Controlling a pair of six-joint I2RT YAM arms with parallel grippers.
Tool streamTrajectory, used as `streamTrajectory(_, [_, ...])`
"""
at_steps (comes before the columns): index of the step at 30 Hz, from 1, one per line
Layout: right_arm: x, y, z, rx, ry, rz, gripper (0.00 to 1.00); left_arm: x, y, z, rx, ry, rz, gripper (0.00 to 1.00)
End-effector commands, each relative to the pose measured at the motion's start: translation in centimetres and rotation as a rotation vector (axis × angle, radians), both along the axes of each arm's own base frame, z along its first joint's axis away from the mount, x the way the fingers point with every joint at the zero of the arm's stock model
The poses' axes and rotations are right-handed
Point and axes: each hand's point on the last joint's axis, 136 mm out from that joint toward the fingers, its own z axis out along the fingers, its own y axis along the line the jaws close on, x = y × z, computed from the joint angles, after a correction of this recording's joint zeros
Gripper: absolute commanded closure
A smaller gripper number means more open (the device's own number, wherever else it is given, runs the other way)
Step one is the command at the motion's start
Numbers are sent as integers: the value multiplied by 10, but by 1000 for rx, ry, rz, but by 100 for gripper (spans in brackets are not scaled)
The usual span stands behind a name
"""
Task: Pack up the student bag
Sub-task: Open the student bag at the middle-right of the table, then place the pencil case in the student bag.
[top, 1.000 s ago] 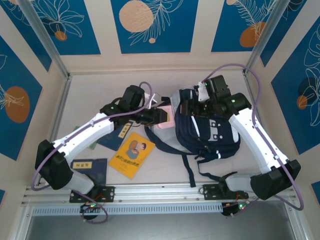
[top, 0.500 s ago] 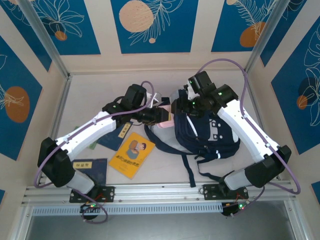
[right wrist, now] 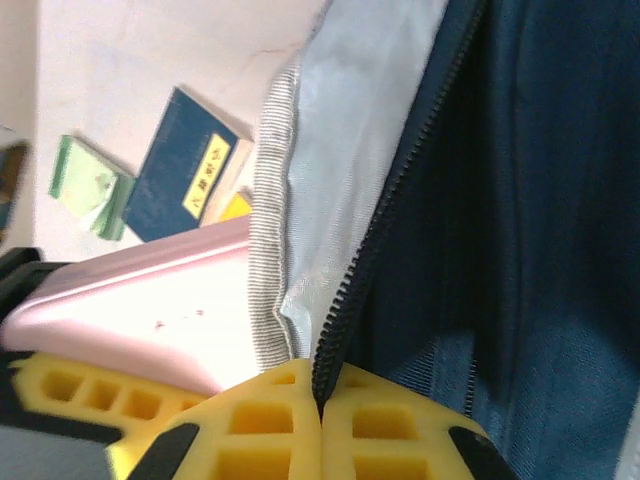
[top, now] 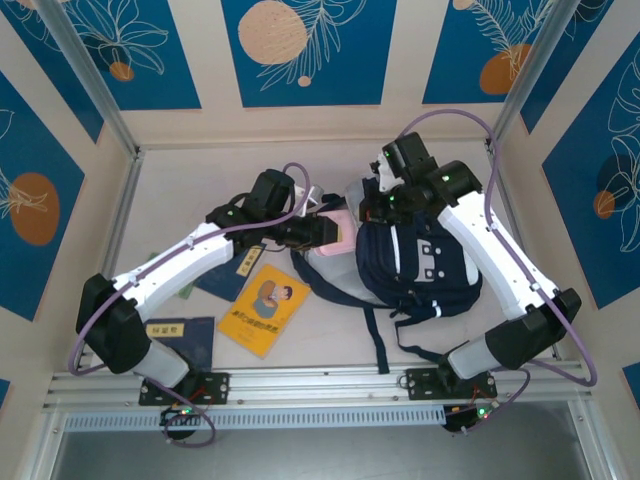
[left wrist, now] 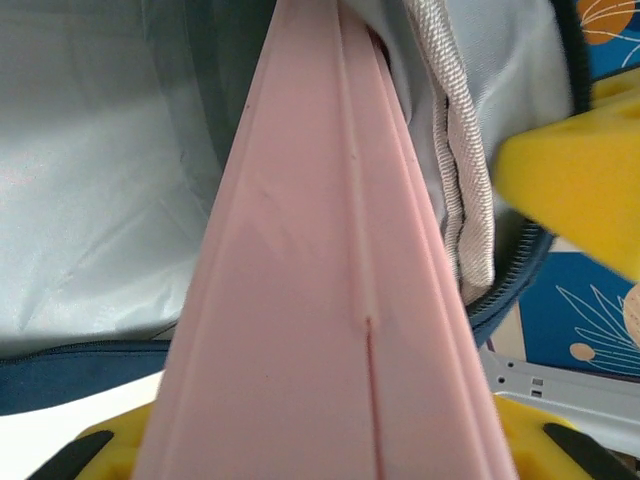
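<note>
The student bag [top: 415,265], navy with white stripes, lies at mid-right with its mouth facing left. My right gripper [top: 372,212] is shut on the zipper edge [right wrist: 370,270] of that mouth, its yellow pads [right wrist: 260,420] pinching the teeth and holding the rim up. My left gripper [top: 318,230] is shut on a flat pink case [top: 338,232], whose far end pokes into the opening. In the left wrist view the pink case [left wrist: 330,300] runs up between the grey lining [left wrist: 100,200] and the rim. The pink case [right wrist: 150,290] lies just left of the pinched edge.
A yellow picture book [top: 263,308] lies left of the bag. A navy booklet with a yellow label [top: 240,265] sits under my left arm, another [top: 185,340] lies near the front left, and something green [right wrist: 90,185] lies beside them. Dark straps [top: 380,340] trail toward the front rail.
My right gripper went from open to shut on the bag's zipper edge, and its arm shifted slightly toward the back. The left gripper kept the pink case at the opening.
</note>
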Motion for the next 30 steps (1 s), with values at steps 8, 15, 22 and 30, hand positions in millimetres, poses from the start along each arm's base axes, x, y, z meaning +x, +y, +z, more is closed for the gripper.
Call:
streamTrajectory(8, [-6,-27,51,213,-58,60,100,11,9,2,4,-116,-7,79])
streamTrajectory(15, [-5,-31,65,314,-65,29,100,29,-16,-26,-9,-72,-31,79])
streamTrajectory(22, [-3,-25,68,381,-56,40,100,47,-81,-33,-131,-60,-99,79])
streamTrajectory(30, [6,-30,47,366,-27,-20,100,51,-164,-57,-177,34,-196,62])
